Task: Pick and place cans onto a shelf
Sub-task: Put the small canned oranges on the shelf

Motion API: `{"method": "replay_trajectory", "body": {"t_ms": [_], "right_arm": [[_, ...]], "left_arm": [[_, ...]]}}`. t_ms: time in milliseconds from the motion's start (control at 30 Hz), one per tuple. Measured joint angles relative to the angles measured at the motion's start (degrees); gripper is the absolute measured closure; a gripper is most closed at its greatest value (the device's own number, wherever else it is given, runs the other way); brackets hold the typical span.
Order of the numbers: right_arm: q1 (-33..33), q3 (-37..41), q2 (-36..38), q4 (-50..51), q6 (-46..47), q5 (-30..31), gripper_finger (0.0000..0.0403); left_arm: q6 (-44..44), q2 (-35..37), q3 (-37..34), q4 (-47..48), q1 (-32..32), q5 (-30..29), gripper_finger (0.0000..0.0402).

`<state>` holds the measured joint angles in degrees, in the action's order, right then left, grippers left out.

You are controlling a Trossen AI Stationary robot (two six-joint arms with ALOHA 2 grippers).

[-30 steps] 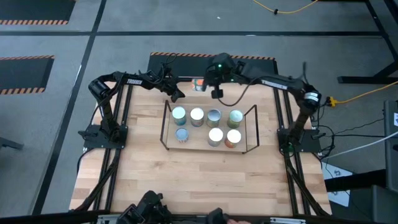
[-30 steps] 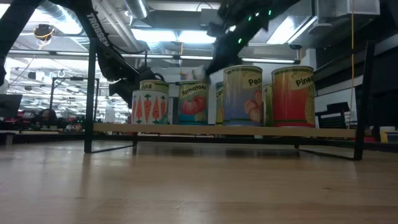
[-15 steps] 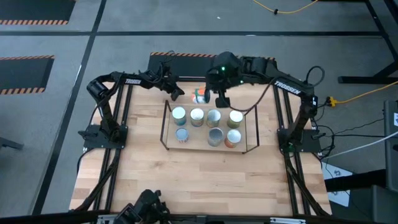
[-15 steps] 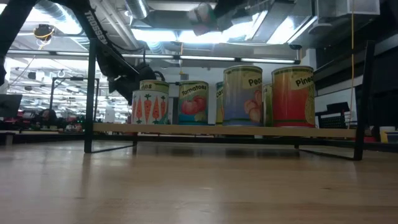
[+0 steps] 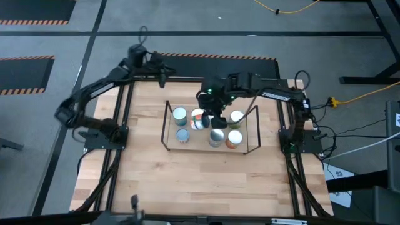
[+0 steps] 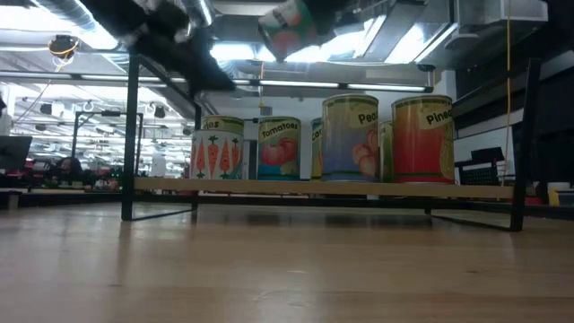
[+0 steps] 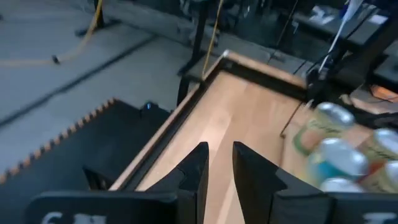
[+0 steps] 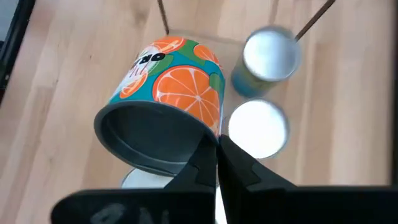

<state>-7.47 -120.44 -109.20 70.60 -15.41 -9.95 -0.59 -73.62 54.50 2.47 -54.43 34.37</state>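
Note:
My right gripper (image 5: 211, 119) is shut on a can with an orange-fruit label (image 8: 180, 87), held high over the black wire shelf (image 5: 165, 128). The can also shows in the high view (image 5: 200, 121) and at the top of the low view (image 6: 289, 22). Several cans stand upright on their bases on the shelf, among them a carrot can (image 6: 215, 154), a tomato can (image 6: 279, 149) and two white-topped cans (image 8: 270, 53). My left gripper (image 5: 164, 75) is empty near the table's far left edge, its fingers (image 7: 199, 168) a narrow gap apart. My right gripper pinches the can at the rim of its dark grey end (image 8: 210, 132) between its two fingers. One finger lies on the grey end's side and the other on the labelled wall. The can is lifted clear of the shelf and tilted.
The shelf's upright wire ends (image 5: 257, 128) stand at its left and right sides. Bare wooden table (image 5: 187, 181) lies between the shelf and the near edge. A black frame (image 5: 125, 106) runs along the table's sides.
My right gripper has lifted the orange-label can from the table beyond the shelf's far side and carried it up and toward the near edge, over the shelf's cans; the can is now tilted. My left gripper has drawn back from the shelf's far left corner toward the far left edge.

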Motion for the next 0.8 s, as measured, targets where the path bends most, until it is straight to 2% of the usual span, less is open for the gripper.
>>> {"method": "replay_trajectory", "body": {"t_ms": [233,400,600,800], "right_arm": [[0.41,0.02,-4.51,2.63,0.14,-1.99,0.0401],[0.93,0.02,-6.66,2.63,0.08,-2.23,0.0401],[2.4,0.02,-8.67,2.44,-0.25,-2.26,0.0401],[2.9,0.04,-11.38,2.57,-0.27,-2.1,0.0401]], "left_arm": [[-0.03,18.01,0.0,13.67,5.55,-6.98,0.0335],[0.45,27.07,0.0,21.98,11.8,-12.92,0.0335],[1.9,33.69,0.0,26.89,18.79,-18.22,0.0335],[1.93,35.75,0.0,27.64,23.85,-18.77,0.0335]]}}
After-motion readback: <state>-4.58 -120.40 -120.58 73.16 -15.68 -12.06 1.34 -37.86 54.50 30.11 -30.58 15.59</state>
